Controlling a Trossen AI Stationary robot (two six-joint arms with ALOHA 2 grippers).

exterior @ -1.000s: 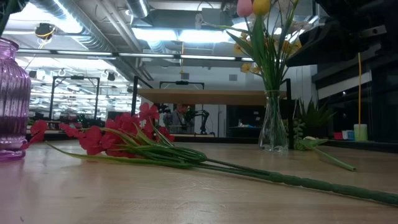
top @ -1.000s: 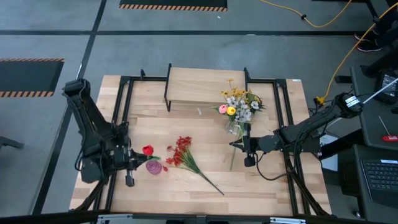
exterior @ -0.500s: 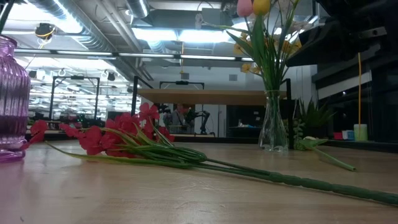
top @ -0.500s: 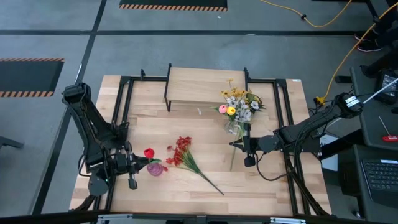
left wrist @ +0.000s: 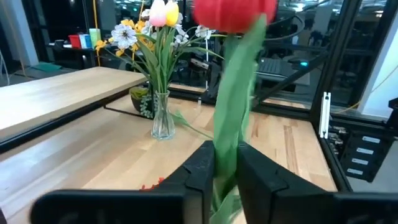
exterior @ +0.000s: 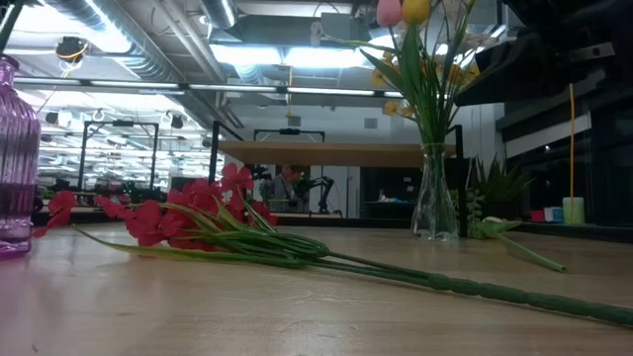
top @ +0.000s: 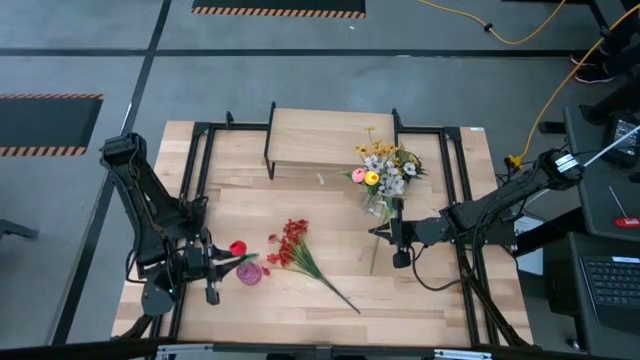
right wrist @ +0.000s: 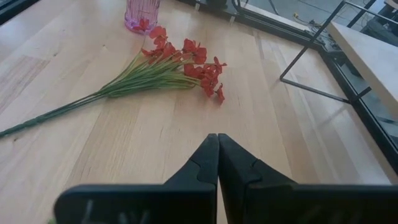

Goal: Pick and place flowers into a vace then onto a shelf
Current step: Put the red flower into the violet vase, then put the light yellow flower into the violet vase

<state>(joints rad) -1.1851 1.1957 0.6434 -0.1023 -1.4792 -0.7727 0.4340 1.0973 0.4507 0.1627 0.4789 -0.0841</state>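
Note:
My left gripper (top: 214,268) stands at the table's near left, just left of the pink ribbed vase (top: 249,271), and is starting to open around the red tulip (top: 238,248). The pink vase (exterior: 15,158) stands upright on the table. The red berry spray (top: 292,245) lies flat to its right. A clear glass vase (top: 378,206) holds the pink and yellow tulips and small blossoms (top: 381,170). My right gripper (top: 400,243) is shut, just near-side of that vase, and holds nothing. The shelf (top: 330,138) stands at the far edge. My left gripper has the red tulip's green stalk (left wrist: 225,155) between its two fingers, below the red head (left wrist: 235,14). The fingers come level from the table's left and lie across the stalk. The tulip stands nearly upright above them. Its lower end is hidden below the fingers.
A loose green stalk (top: 376,252) lies on the table beside my right gripper. The berry spray's long stem (top: 335,285) runs toward the near edge. Black frame rails (top: 200,160) border the table on both sides. Bare wood (top: 300,205) lies between the shelf and the spray.
My left gripper has moved down, carrying the red tulip with it, and has started to open around the stalk. In the low view the pink vase has shifted a little toward the table's left. My right arm has kept still.

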